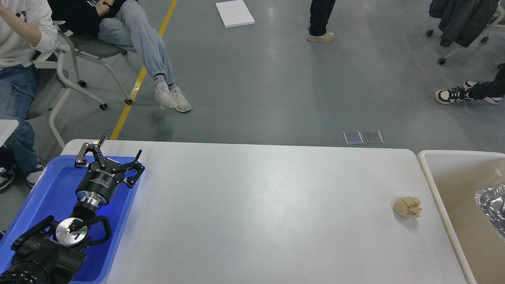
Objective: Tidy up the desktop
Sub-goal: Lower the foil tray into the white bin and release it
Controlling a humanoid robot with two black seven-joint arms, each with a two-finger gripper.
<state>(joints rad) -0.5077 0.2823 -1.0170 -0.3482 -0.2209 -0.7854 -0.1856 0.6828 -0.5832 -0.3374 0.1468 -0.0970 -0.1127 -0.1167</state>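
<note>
The white desktop (256,213) fills the lower part of the head view. A crumpled tan paper ball (407,207) lies on it near the right edge. My left gripper (118,146) is open and empty, fingers spread, above the far end of the blue tray (43,197) at the table's left. The right gripper is out of view.
A beige, white-rimmed bin (442,197) stands right of the table, with a crinkled foil tray (493,207) held over it at the frame's edge. Seated people and chairs (67,67) are beyond the table's far left; feet and a chair are at the far right.
</note>
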